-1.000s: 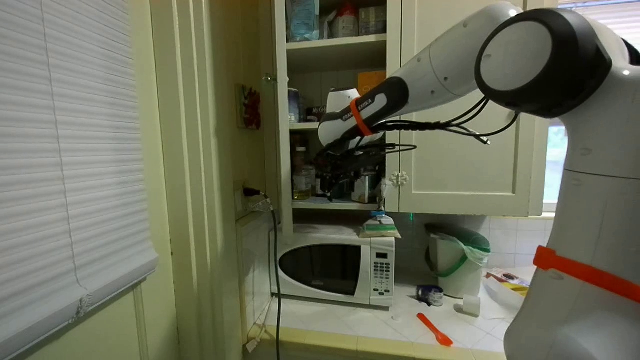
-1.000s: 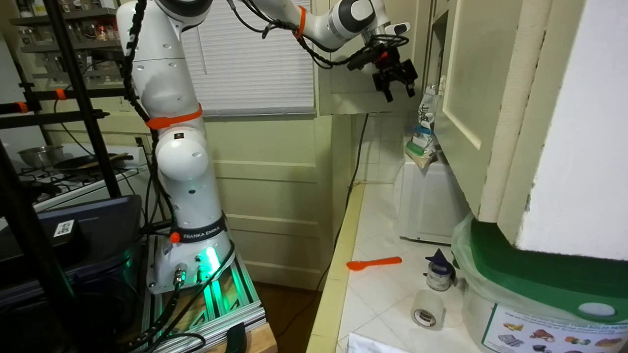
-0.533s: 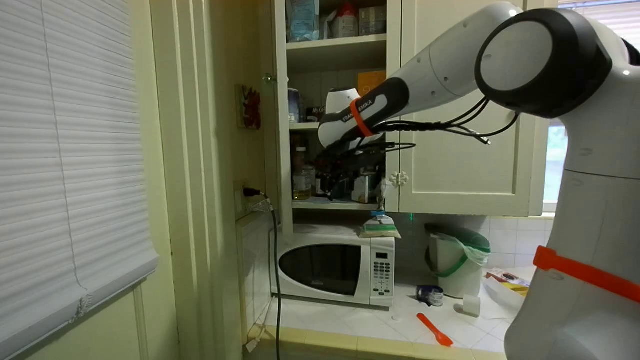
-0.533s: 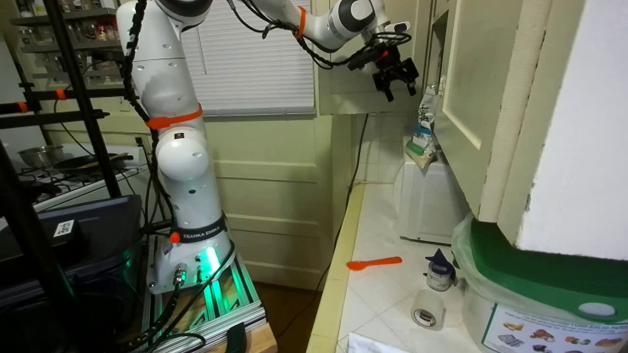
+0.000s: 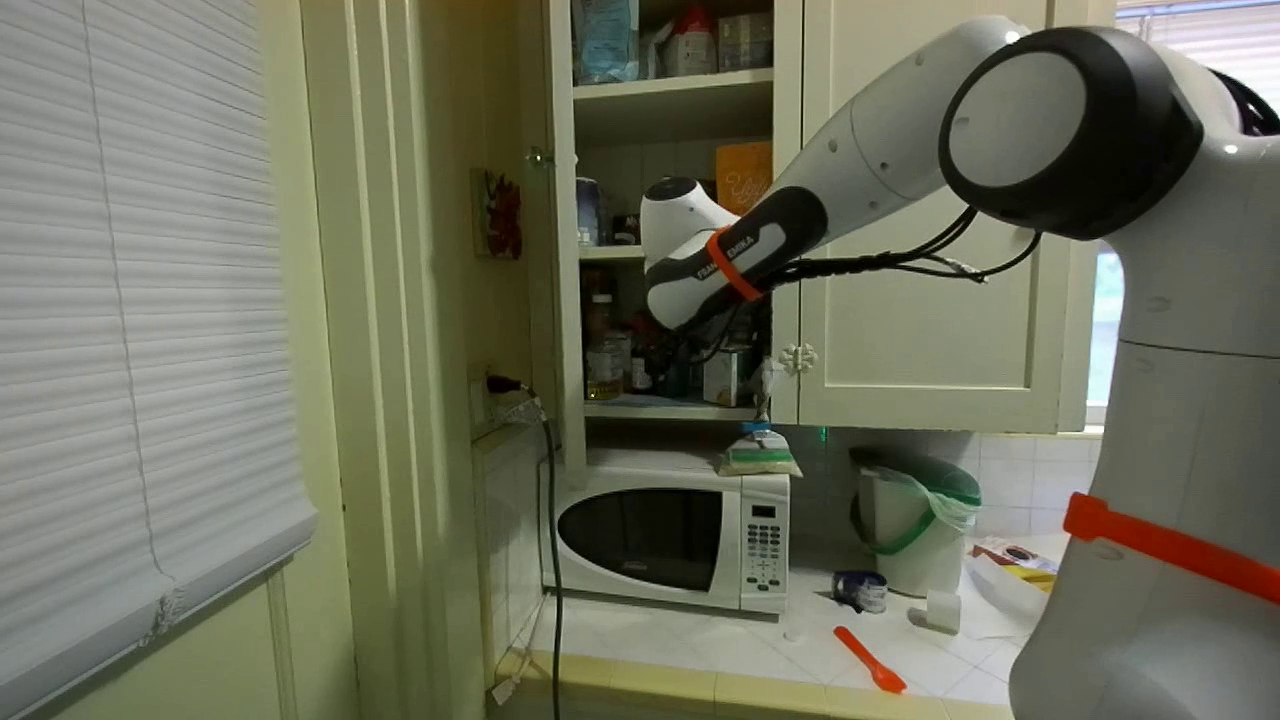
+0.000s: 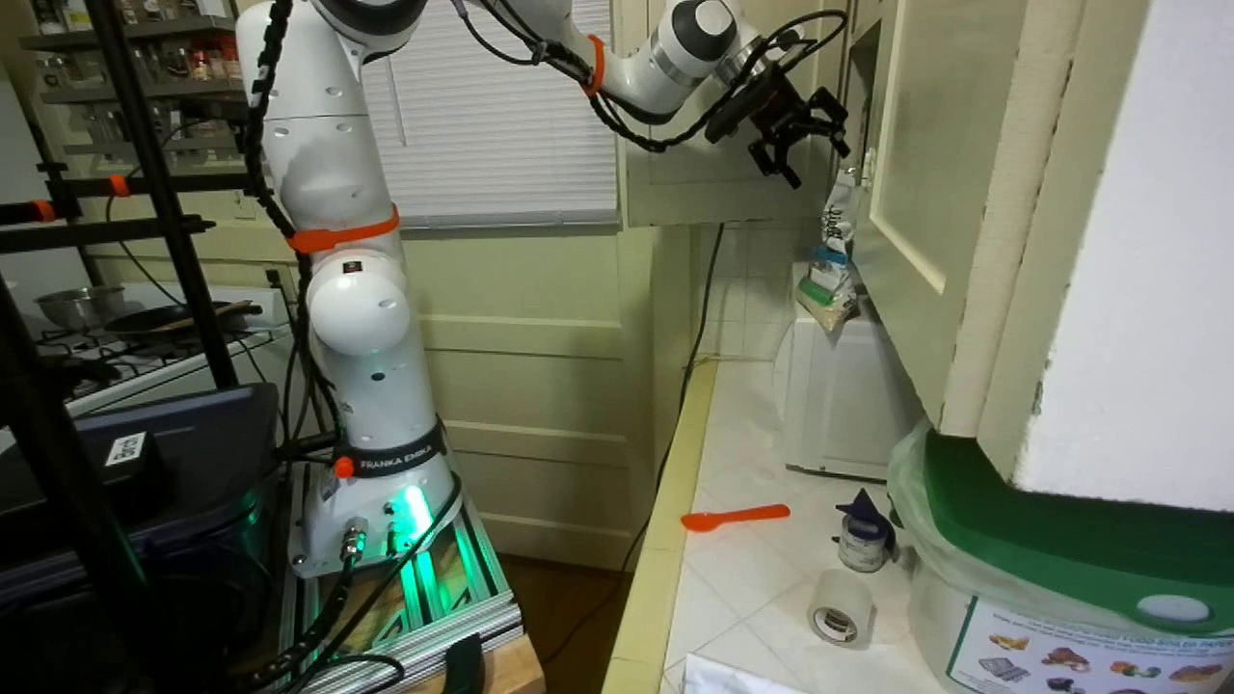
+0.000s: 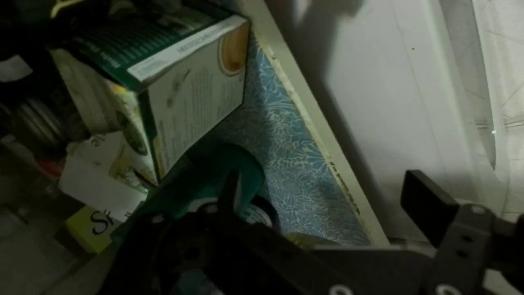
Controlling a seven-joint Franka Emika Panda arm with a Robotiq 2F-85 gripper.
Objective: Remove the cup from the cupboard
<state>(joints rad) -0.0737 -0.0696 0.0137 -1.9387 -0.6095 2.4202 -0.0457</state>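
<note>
Pincer (image 7: pixel 323 182) spread wide, gripping nothing; just past one of my fingers (image 7: pixel 227 198) is the teal-green cup (image 7: pixel 246 164), beside a green-and-white carton (image 7: pixel 196 94) on the blue-patterned shelf (image 7: pixel 288 143) of the cupboard (image 5: pixel 787 100); the microwave (image 5: pixel 660 540) sits below.

Low in the wrist view, the gripper (image 7: pixel 327 194) partly hides the cup (image 7: pixel 223 162). Upper left, the box (image 7: pixel 196 94) has blurry words.
</note>
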